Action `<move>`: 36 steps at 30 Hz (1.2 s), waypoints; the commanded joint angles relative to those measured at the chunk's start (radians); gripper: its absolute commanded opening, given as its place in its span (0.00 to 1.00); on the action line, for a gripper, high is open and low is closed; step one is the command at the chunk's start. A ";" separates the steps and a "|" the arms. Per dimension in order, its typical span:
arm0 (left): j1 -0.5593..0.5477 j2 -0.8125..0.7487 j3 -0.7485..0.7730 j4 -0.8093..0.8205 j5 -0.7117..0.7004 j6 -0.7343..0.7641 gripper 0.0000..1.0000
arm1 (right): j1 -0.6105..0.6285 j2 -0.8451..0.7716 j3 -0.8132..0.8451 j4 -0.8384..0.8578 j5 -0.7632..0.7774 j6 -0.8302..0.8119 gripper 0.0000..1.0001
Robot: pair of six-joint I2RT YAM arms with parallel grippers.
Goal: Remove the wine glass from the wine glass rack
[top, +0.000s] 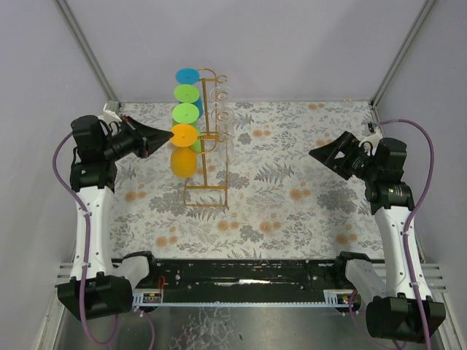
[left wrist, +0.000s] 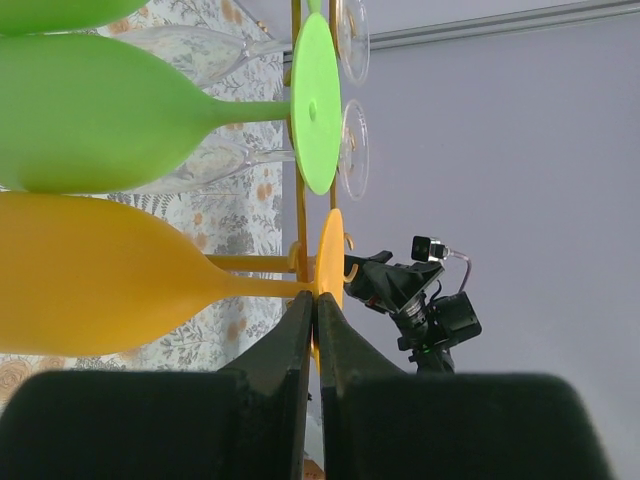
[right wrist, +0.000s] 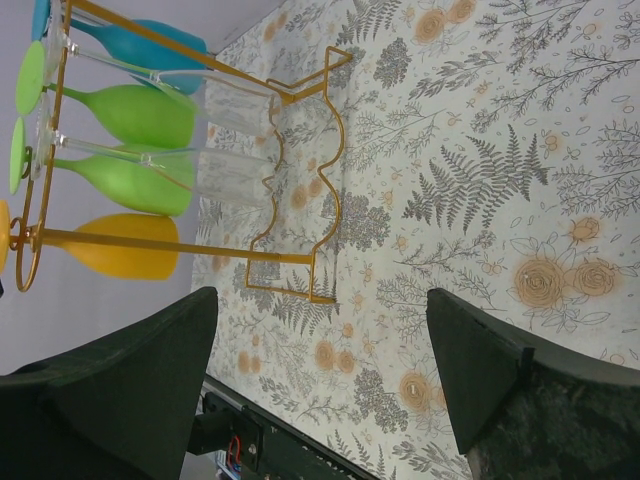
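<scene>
From above, the wine glass rack (top: 208, 187) stands on the floral worktop (top: 292, 197), left of centre and towards the far side. Along its left rail glasses hang upside down: a blue glass (top: 187, 74) farthest, two green glasses (top: 185, 102), and the orange wine glass (top: 182, 162) nearest. Clear glasses (top: 222, 95) hang on the right rail. The left gripper (top: 166, 140) reaches in level from the left, its tip at the left edge of the orange foot. The right gripper (top: 315, 155) is raised well to the right of the rack, pointing towards it.

In the left wrist view, the left gripper (left wrist: 313, 305) has its fingers (left wrist: 290, 350) pressed together, pinching the rim of the orange wine glass (left wrist: 90, 275) foot by the rack (left wrist: 300, 215) wire.

In the right wrist view, the right gripper (right wrist: 320, 295) has its fingers (right wrist: 140, 390) spread wide, holding nothing. The rack (right wrist: 230, 252) and the orange wine glass (right wrist: 130, 262) lie beyond them.
</scene>
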 commanded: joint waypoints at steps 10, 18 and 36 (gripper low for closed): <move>0.019 -0.036 -0.006 0.046 0.047 -0.043 0.00 | 0.005 -0.026 0.001 0.011 0.002 -0.013 0.93; 0.026 -0.034 -0.002 0.035 0.031 -0.024 0.00 | 0.005 -0.033 0.000 -0.006 0.016 -0.041 0.99; 0.053 -0.050 -0.007 0.021 0.021 -0.008 0.00 | 0.005 -0.041 -0.009 -0.007 0.019 -0.054 0.99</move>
